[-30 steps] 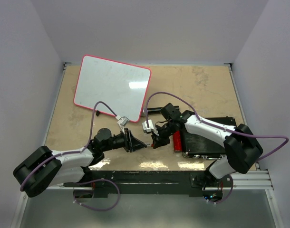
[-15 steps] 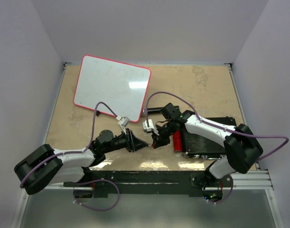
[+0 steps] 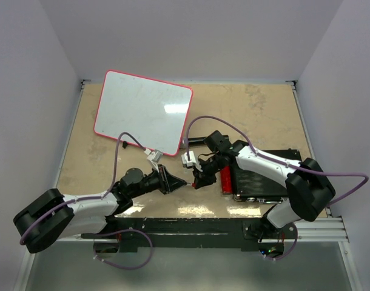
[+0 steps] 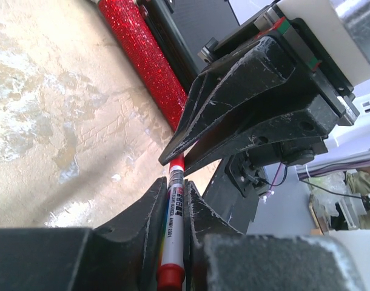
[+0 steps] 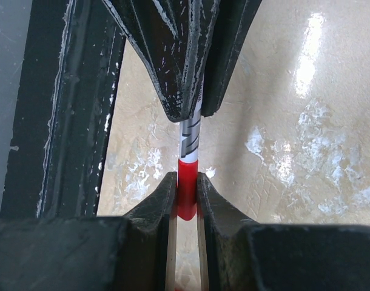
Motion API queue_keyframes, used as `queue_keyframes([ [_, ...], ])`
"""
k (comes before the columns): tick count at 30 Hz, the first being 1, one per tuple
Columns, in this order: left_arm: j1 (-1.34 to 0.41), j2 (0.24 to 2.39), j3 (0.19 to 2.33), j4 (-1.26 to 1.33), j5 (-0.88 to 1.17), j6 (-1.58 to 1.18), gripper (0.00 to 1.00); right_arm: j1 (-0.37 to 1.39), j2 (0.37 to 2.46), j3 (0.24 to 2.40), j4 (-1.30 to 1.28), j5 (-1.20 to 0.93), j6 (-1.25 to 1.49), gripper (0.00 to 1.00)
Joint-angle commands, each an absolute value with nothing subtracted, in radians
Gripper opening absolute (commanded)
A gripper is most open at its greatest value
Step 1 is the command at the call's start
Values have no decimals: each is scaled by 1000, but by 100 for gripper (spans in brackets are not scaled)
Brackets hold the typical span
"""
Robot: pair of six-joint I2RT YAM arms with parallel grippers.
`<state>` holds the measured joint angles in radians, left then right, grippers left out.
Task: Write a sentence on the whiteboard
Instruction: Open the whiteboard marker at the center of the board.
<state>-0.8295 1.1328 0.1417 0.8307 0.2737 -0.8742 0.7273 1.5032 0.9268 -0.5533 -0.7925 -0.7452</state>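
Note:
The whiteboard (image 3: 142, 112), white with a thin red frame, lies at the back left of the table. Its face looks blank, and the sentence is out of view. A white marker (image 4: 173, 212) with a red cap (image 5: 186, 188) hangs between both grippers near the table's front middle. My left gripper (image 3: 184, 183) (image 4: 174, 182) is shut on the marker's printed barrel. Facing it tip to tip, my right gripper (image 3: 198, 180) (image 5: 186, 179) is shut on the red cap. The grippers' fingertips almost touch.
A black ribbed case (image 3: 264, 179) lies at the front right under the right arm. A red glittery roll (image 3: 225, 180) (image 4: 142, 51) rests against its left side. The black front rail (image 5: 70, 103) runs close by the grippers.
My left gripper's jaws have closed onto the marker barrel, and the left arm has shifted slightly. The right gripper has kept its hold on the cap without moving.

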Motion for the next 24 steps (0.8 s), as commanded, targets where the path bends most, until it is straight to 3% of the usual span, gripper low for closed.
queue_keyframes([
  [1, -841, 1068, 132, 905, 201, -861, 0, 730, 1519, 963, -557, -844, -761, 0],
  [3, -842, 1057, 130, 907, 184, -862, 0, 732, 1520, 965, -558, -845, -764, 0],
  [7, -854, 1048, 124, 916, 156, -873, 17, 730, 1525, 966, -560, -850, -762, 0],
  [11, -862, 1060, 124, 925, 156, -874, 22, 730, 1523, 966, -560, -850, -764, 0],
  [19, -873, 1081, 124, 956, 146, -879, 27, 732, 1525, 966, -560, -850, -764, 0],
  [24, -874, 1081, 121, 953, 146, -877, 24, 732, 1525, 966, -558, -850, -761, 0],
])
